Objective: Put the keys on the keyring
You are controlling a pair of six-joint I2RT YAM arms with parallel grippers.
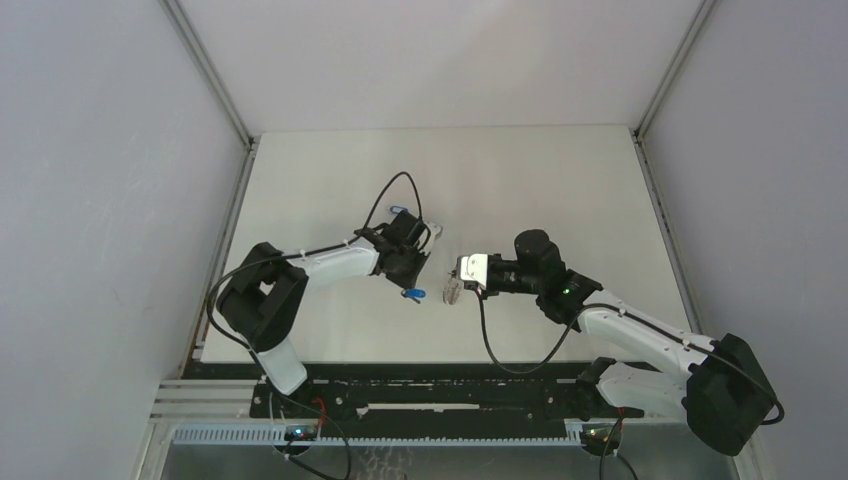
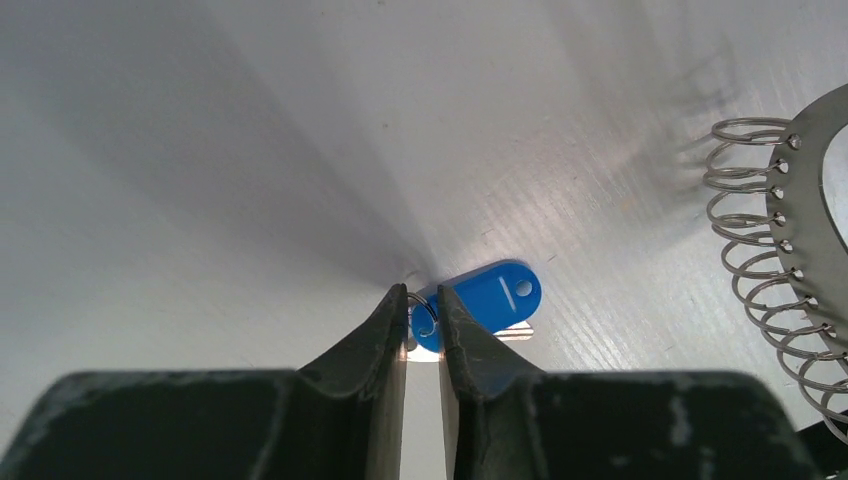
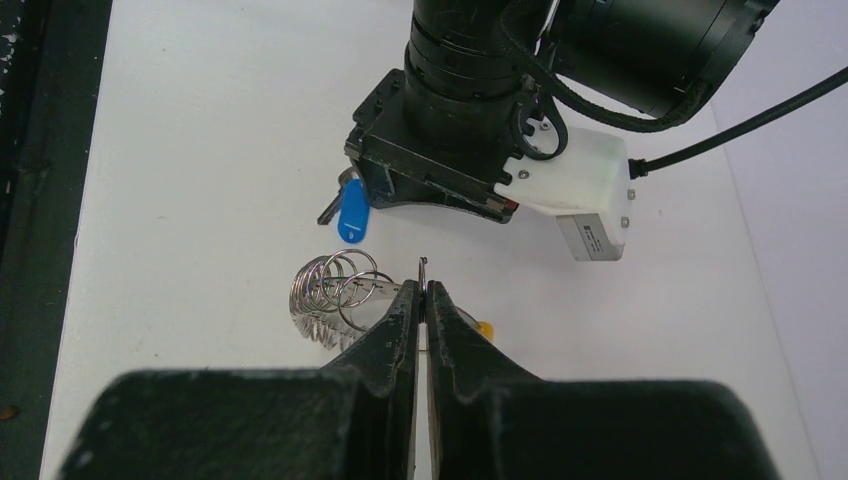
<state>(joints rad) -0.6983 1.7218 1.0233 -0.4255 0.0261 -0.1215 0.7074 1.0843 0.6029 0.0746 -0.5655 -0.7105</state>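
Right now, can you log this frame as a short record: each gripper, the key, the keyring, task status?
left gripper: jaws a narrow gap apart, small ring of the blue-tagged key between the tips; firm grip unclear
right gripper: shut on the keyring
blue-tagged key: at the table, beside the keyring, not touching it
keyring: coil of wire loops with a yellow piece
task status: this key not yet on the keyring

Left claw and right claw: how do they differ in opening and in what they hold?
The left claw shows a narrow gap; the right claw is pressed fully shut. The left claw is closing on the small ring of a blue-tagged key; the right claw grips the keyring by a thin edge. Both are black and two-fingered.
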